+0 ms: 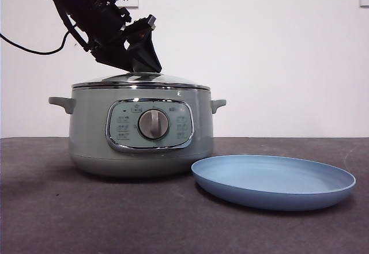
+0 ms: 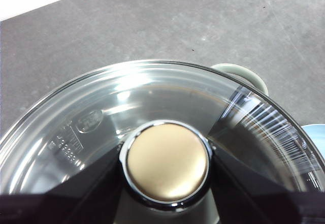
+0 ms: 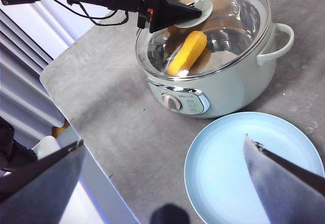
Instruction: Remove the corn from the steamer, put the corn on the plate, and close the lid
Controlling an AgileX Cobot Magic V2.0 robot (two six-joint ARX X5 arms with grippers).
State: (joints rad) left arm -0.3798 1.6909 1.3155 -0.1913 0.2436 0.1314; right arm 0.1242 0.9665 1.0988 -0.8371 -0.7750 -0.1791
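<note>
From my front cam, nearest thing is the plate [image 1: 273, 181], sitting bare on the dark table [image 1: 69, 219] at about 4 o'clock from the steamer [image 1: 141, 127], its rim just beside the pot's base; I can't tell whether they touch. The steamer stands upright with the dial facing me, and the lid [image 1: 141, 80] is seated flat on its rim.

My left gripper [image 1: 143, 64] comes down from 11 o'clock and has its tips right at the top centre of the lid. On the left wrist cam the knob [image 2: 167, 162] sits squarely between the two black jaws, one on each side of it, looking clamped onto it, though the contact spots themselves are dark, so it's not totally crisp.

My right gripper [image 3: 162, 183] hangs high above the table with jaws spread wide apart, holding nothing, looking down over the plate. From up there I can see the corn [image 3: 187, 53] through the glass, lying tilted inside the steamer, under the closed lid, roughly mid-pot. Behind it all is a plain white wall [image 1: 277, 52].
</note>
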